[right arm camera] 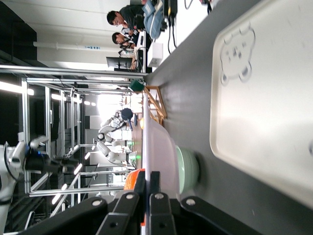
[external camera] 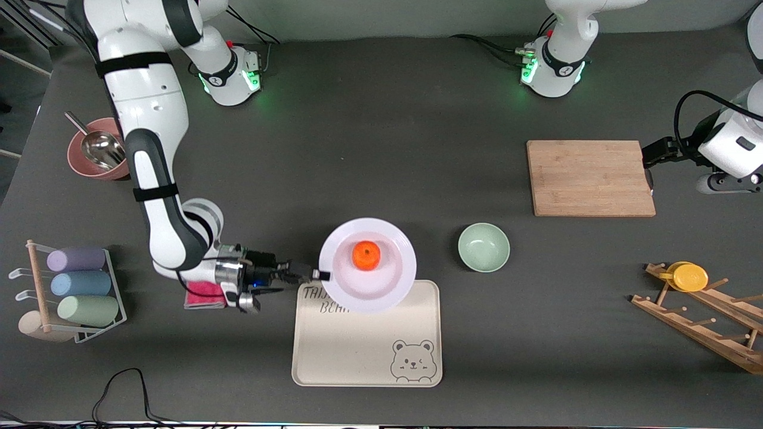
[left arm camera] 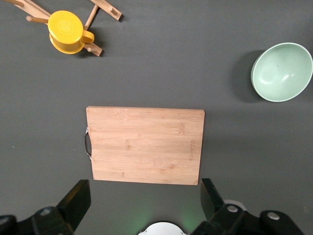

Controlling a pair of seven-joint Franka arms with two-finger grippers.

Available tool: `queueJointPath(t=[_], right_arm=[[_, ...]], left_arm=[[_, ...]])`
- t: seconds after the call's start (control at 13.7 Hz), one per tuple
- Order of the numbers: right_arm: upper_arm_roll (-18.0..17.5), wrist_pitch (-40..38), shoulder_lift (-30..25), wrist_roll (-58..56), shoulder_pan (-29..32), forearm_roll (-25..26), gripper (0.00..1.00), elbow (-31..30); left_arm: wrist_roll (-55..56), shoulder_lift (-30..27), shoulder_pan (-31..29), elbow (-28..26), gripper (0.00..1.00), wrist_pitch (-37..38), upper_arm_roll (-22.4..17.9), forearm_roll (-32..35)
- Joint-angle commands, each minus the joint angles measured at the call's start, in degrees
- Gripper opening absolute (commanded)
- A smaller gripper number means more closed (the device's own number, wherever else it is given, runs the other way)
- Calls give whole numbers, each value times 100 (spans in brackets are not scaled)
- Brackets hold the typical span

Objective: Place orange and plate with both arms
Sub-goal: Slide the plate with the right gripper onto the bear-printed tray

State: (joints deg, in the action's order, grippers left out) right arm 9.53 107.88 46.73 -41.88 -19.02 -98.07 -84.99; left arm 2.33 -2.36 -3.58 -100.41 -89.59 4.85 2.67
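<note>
Nearest the camera we have the cream tray [external camera: 366,351], with a bear face drawn in one corner and handwriting along the edge toward the robots — we can read only a few letters, since the plate [external camera: 368,265] covers the rest. We see the right gripper [external camera: 319,274] clamped shut on the plate's rim at the end toward the right arm; the right wrist view shows its fingers [right arm camera: 146,198] pinched together on the thin rim, with the plate held level and clear of the table. Its edge overhangs the tray's edge, and the orange [external camera: 366,255] sits in the middle of the plate. We judge the orange step done and the plate step in hand: the plate is being carried to the tray. Next, we think, the right arm must bring the plate fully over the tray, keep it level so the orange does not roll, lower it until it rests flat, and only then let go. Our left gripper [left arm camera: 142,203] waits above the wooden board [external camera: 590,177] with its jaws spread wide and nothing between them — the green bowl [external camera: 483,247] lies on the table between board and plate. No brand marks are legible to us
</note>
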Motion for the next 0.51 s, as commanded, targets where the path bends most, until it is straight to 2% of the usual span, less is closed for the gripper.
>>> queueJointPath(t=[0.0,0.15,0.44], right_arm=[[5,-74,1098,759,109,-106,0,1779],[14,75,1487,910,162,-125,0,2363],[-12,540,1689,770,153,-142,0,2409]], left_arm=[[223,-54,68,83,100,170,77,23],[224,-54,68,83,100,205,86,23],[224,-54,68,83,100,240,86,23]])
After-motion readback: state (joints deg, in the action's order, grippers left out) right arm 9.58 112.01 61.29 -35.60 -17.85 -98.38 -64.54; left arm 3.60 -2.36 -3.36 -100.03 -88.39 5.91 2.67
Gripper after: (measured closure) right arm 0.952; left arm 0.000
